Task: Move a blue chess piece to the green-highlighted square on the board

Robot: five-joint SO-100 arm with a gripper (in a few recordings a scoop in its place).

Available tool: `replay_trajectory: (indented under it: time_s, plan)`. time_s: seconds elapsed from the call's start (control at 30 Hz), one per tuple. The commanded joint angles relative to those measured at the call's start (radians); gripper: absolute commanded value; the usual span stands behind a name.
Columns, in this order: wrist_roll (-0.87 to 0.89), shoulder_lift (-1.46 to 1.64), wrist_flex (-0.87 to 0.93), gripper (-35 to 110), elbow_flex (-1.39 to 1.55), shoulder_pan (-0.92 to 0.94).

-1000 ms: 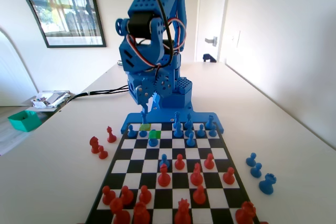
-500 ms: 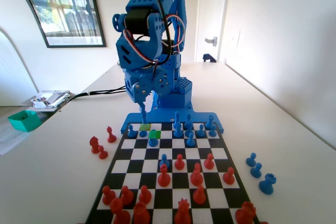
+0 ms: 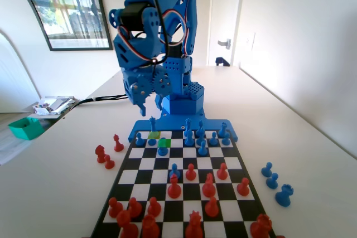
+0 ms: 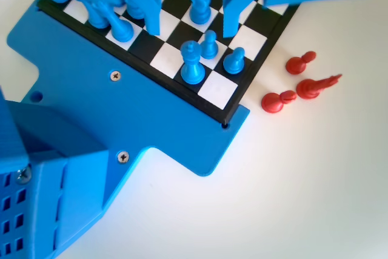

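In the fixed view the tall, pointed blue chess piece (image 3: 152,128) stands upright in the back row near the board's (image 3: 234,163) far left corner. It is at the yellow-green square (image 3: 155,135), and I cannot tell whether its base sits fully on it. My gripper (image 3: 141,104) hangs above and to the left of the piece, clear of it. In the wrist view the gripper (image 4: 191,23) is open with nothing between the jaws. The tall piece (image 4: 192,63) stands below them, one square in from the bare corner square.
A blue knight (image 3: 162,148) stands just in front of a darker green patch. More blue pieces (image 3: 201,136) fill the back rows. Red pieces (image 3: 174,188) crowd the near half. Off the board lie red pieces (image 3: 103,156) at left and blue ones (image 3: 272,180) at right. A green tray (image 3: 25,128) sits far left.
The gripper has risen and swung left, away from the tall blue piece. The piece stays standing in the same place.
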Motion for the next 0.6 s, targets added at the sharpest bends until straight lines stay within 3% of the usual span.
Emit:
replay_trajectory:
  time_s: [0.0, 0.57]
  plan:
    - [-0.020, 0.003, -0.015, 17, -0.038, 0.017]
    - [-0.032, -0.005, -0.291, 17, 0.190, 0.008]
